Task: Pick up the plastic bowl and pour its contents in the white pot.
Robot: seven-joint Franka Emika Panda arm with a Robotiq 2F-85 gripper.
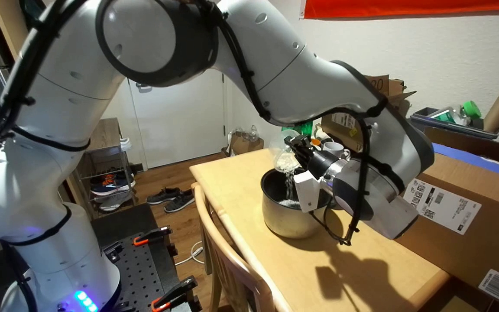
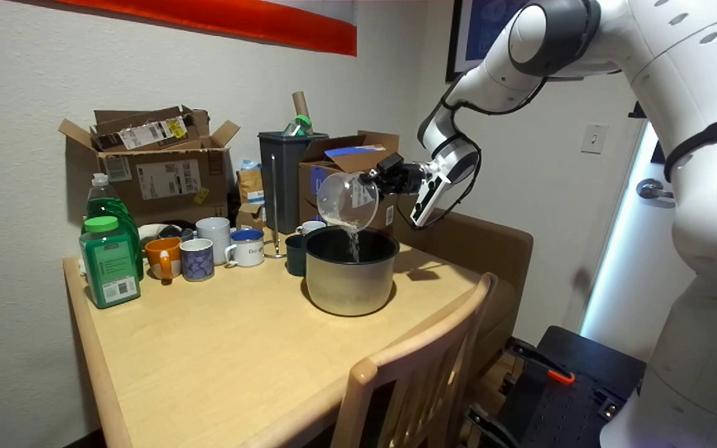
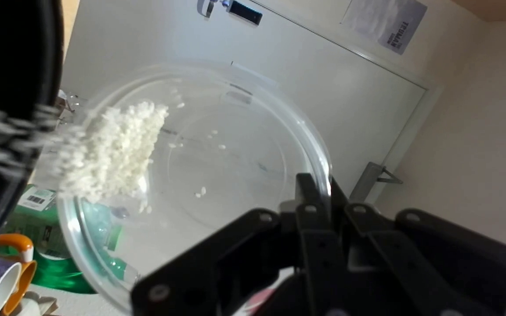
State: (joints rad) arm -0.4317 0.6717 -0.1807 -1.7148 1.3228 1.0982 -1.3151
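The end effector (image 3: 324, 193), pinched on the rim of the clear bowl (image 2: 346, 200), holds it tilted above the pot (image 2: 351, 287); white grains (image 3: 111, 153) stream over the lip into the pot, and a heap lies inside the bowl; the pot stands upright on the bench (image 2: 209, 354), lower than the end effector; also below the end effector's level, a dark cup (image 2: 295, 256) stands just beside the pot, an orange mug (image 2: 160, 255) well apart.
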